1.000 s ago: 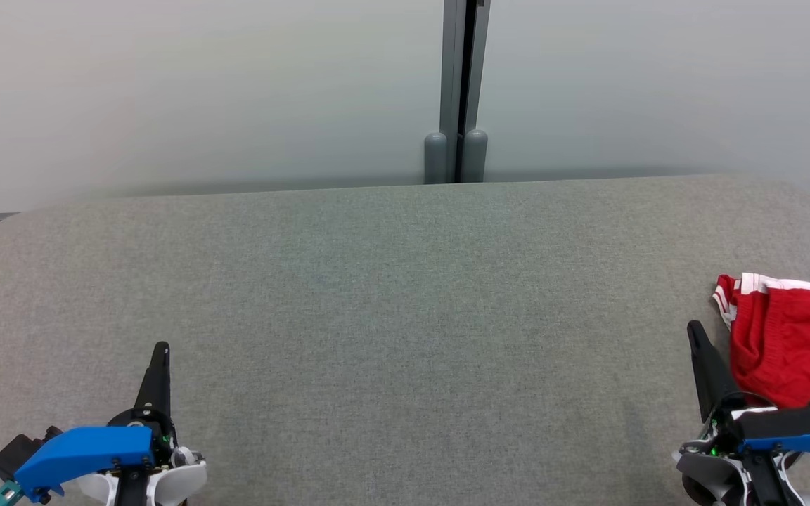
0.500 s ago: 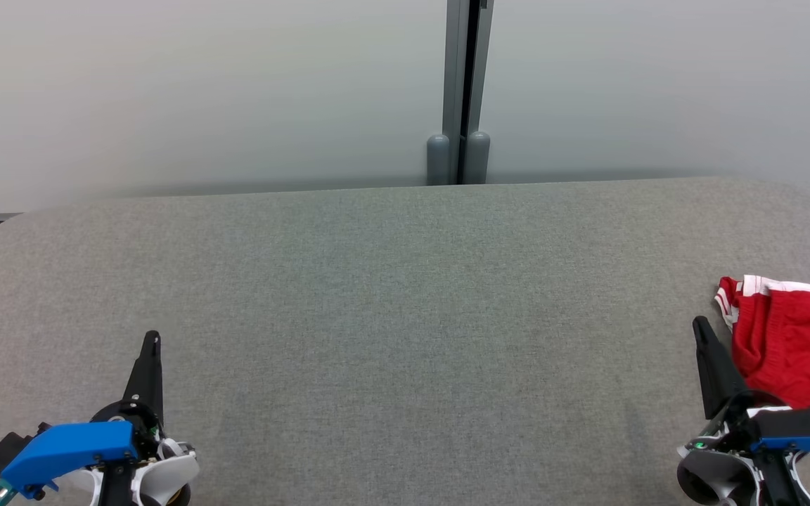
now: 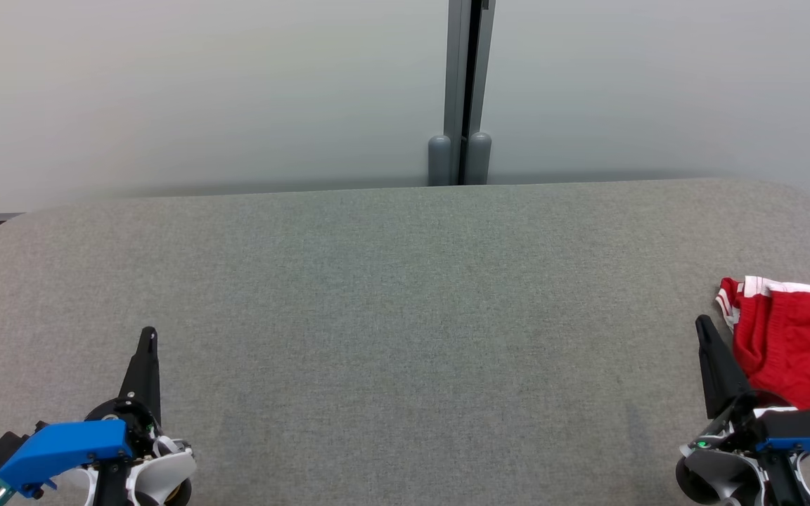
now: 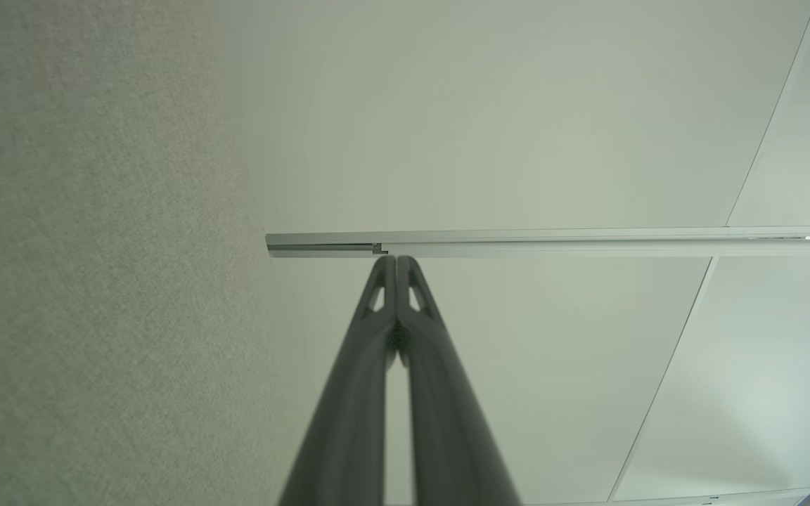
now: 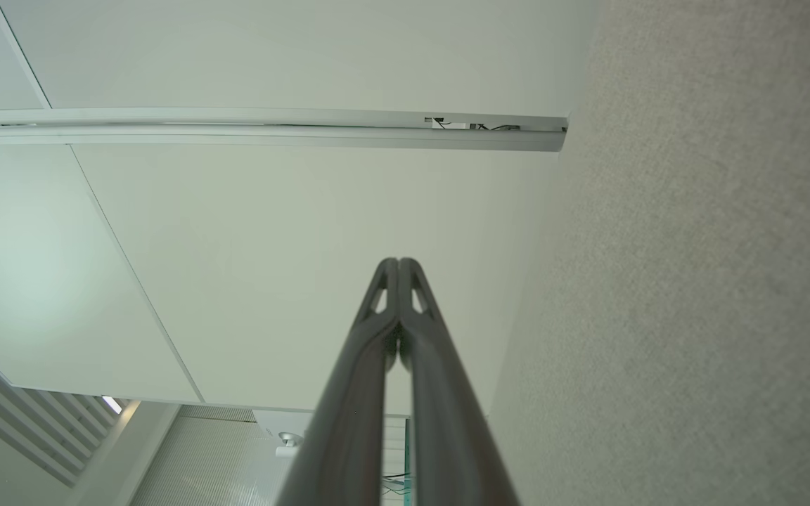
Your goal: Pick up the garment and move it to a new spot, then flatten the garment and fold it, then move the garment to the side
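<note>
The garment (image 3: 795, 344) is red with white stripes at its edge, folded at the far right of the grey table (image 3: 405, 295), partly cut off by the head view's right border. My right gripper (image 3: 703, 325) stands just left of the garment, shut, fingertips pressed together (image 5: 398, 263) with nothing between them. At the lower left of the head view my left gripper (image 3: 148, 334) is also shut and empty, far from the garment, and its joined fingertips (image 4: 396, 261) show in the left wrist view.
A pale wall with a grey vertical post (image 3: 460, 91) runs behind the table's far edge. The table's rounded corners lie at far left and far right. Both wrist views show the wall panels and a strip of grey tabletop.
Both grippers have risen slightly. The garment stays where it was. The camera has shifted a little.
</note>
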Robot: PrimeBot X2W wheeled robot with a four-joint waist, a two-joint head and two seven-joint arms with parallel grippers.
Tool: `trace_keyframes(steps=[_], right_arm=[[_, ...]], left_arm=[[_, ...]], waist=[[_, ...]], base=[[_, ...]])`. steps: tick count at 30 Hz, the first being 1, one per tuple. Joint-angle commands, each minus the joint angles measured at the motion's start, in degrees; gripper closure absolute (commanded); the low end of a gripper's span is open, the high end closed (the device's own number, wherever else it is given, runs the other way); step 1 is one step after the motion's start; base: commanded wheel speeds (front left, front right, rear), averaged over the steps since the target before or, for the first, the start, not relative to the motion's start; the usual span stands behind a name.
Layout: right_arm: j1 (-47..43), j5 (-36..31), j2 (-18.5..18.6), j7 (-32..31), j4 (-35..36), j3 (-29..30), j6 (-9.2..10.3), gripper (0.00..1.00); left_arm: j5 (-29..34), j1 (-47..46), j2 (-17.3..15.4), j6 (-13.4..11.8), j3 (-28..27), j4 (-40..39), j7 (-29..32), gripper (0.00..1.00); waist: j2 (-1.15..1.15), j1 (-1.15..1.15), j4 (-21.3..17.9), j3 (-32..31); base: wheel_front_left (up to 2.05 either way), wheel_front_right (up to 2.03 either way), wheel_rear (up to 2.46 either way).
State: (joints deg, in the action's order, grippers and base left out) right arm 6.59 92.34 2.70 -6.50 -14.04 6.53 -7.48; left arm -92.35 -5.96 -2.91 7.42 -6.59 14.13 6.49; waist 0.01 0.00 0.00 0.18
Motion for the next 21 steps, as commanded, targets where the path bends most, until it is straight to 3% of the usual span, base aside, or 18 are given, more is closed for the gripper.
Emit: trace_keyframes(steps=[1, 21], right_arm=[[-0.8, 0.1, 0.3, -0.3, 0.3, 0.2, -0.02, 1.00], [-0.8, 0.2, 0.3, -0.3, 0.3, 0.1, -0.02, 1.00]], left_arm=[[-0.1, -0.5, 0.1, 0.3, -0.1, -0.3, 0.3, 1.00], [-0.1, -0.5, 0.1, 0.3, -0.1, -0.3, 0.3, 1.00]], waist=[[-0.01, 0.00, 0.0, 0.0], [-0.01, 0.00, 0.0, 0.0]], base=[[0.00, 0.00, 0.00], [0.00, 0.00, 0.00]])
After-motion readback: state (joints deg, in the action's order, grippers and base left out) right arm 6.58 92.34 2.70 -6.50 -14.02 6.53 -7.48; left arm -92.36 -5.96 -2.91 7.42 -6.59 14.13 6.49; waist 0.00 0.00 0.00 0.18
